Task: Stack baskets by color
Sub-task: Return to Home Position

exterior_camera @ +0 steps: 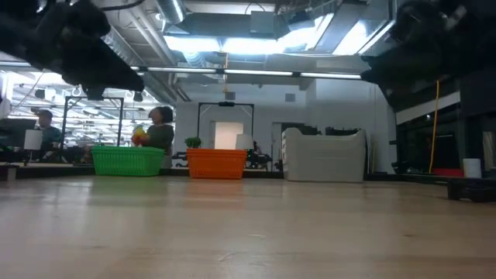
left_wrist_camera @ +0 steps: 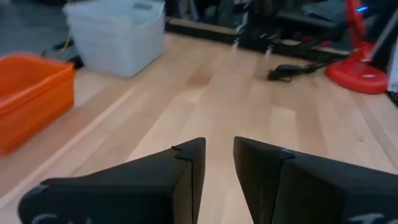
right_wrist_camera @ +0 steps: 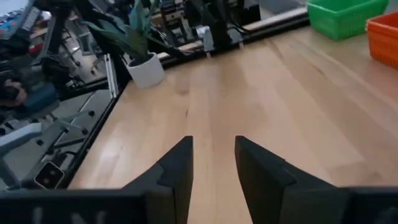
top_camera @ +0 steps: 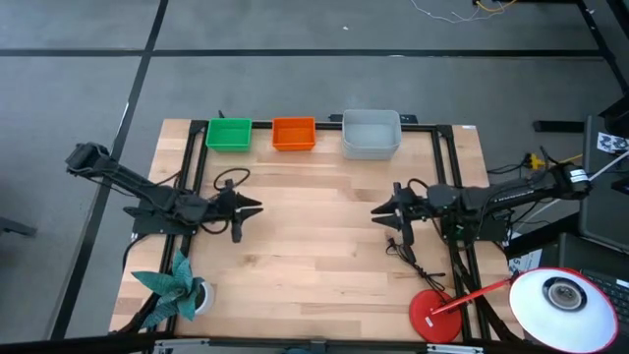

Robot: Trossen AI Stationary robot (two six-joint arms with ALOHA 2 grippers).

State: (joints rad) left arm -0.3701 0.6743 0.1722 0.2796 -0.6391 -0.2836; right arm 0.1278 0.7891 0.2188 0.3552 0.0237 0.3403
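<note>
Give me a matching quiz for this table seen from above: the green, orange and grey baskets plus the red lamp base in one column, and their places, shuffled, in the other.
Things
1. green baskets
2. orange baskets
3. grey baskets
4. red lamp base

Places
A. middle of the row
B. alone at a corner of the table, away from the row
C. left end of the row
D. right end of the row

Pairs: 1-C, 2-A, 3-D, 4-B.

The left claw and right claw hang open and empty above the table.
</note>
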